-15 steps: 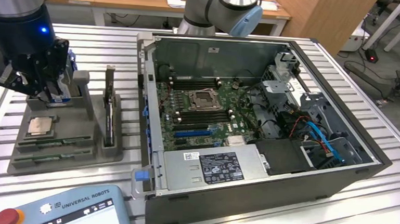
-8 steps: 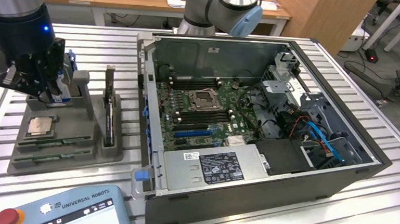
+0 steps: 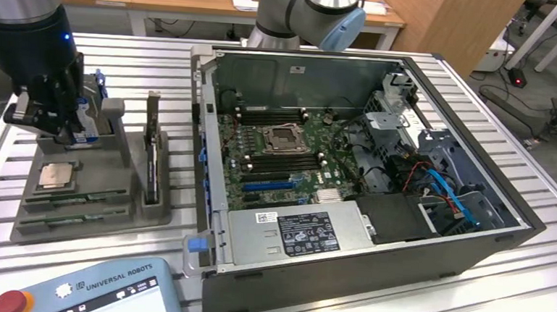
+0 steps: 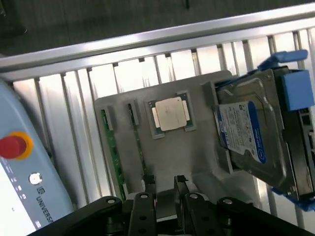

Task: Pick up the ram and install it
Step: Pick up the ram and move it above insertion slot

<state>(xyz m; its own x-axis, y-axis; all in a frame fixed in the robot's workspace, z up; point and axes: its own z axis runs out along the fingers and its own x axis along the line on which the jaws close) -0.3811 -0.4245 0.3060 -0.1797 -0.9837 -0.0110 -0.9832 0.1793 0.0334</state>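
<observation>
I'm seeing the claw [image 4: 165,184] hovering over the gray fixture [image 4: 197,155] on the tabletop [image 4: 172,61], fingers apart w/ nothing clamped btwn them. The ram [image 4: 111,152] is lying flat in its slot in that fixture, under & just beside the claw, not touching it, w/ a 2nd stick [image 4: 138,142] btwn it & the CPU [image 4: 171,114].

Exterior view is taken from high up and angled down on the bench [image 3: 522,287] at mid range. The case [image 3: 348,280] is centred, the tray [image 3: 90,228] is seen at the exterior view's left, and the pendant [image 3: 86,293] is cropped at the frame edge. Wrist view is shot close, aimed down past the jaws onto the tray. Tray, processor [image 4: 171,113], drive [image 4: 246,132], pendant and bench slats are shared.
</observation>
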